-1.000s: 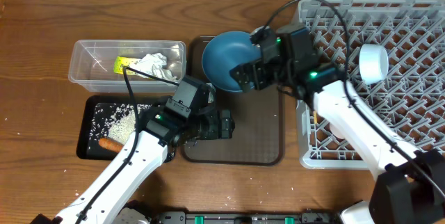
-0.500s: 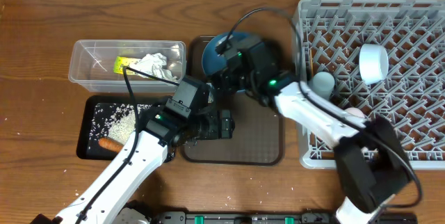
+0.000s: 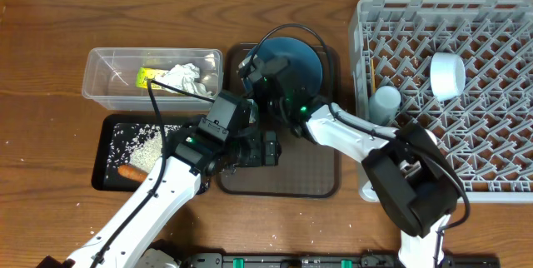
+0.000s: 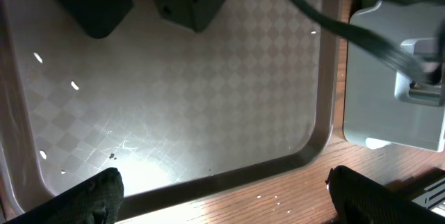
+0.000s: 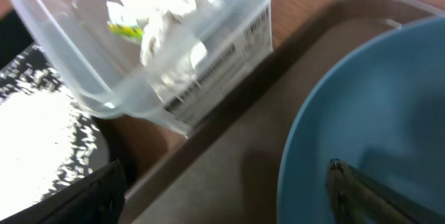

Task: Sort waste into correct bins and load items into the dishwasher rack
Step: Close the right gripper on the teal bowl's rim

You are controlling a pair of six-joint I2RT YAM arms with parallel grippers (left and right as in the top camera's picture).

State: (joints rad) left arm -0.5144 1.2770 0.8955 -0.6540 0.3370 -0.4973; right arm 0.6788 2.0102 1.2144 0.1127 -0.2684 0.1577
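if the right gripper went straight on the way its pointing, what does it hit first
Probably the bare floor of the brown rectangular serving tray, just beside the round blue bowl, whose rim one finger of the open right gripper may catch. Depth is unclear; the clear plastic tub lies beyond.

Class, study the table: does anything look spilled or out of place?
A few white specks, probably rice grains, lie scattered on the brown tray, outside the black tray that holds the rice pile. Nothing else stands out.
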